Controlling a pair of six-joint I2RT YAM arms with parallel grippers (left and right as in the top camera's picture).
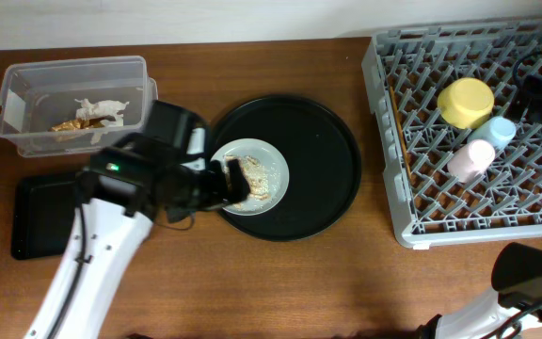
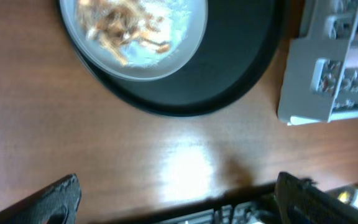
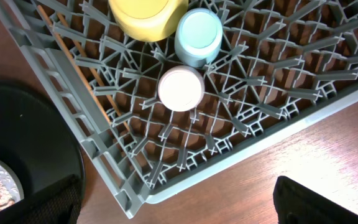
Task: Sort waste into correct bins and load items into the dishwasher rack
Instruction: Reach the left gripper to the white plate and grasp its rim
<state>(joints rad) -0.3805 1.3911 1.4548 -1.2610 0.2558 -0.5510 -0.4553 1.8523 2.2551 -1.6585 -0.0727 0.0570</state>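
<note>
With left gripper (image 1: 236, 181) and right gripper (image 3: 179, 208) wide open and empty, a tilted grasp of the plate (image 1: 273, 156) would spill food scraps (image 1: 258, 181) onto the round black tray (image 1: 332, 179).

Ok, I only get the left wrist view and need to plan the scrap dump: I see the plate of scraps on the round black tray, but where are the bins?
Observer: The clear plastic box stands at the overhead view's upper left, holding crumpled paper.
Operator: And the other bin?
Observer: The shallow black tray lies on the robot's side of that box, partly under the left arm.
Operator: What's in the rack?
Observer: A yellow bowl, a light blue cup and a pink cup sit in the dishwasher rack.
</note>
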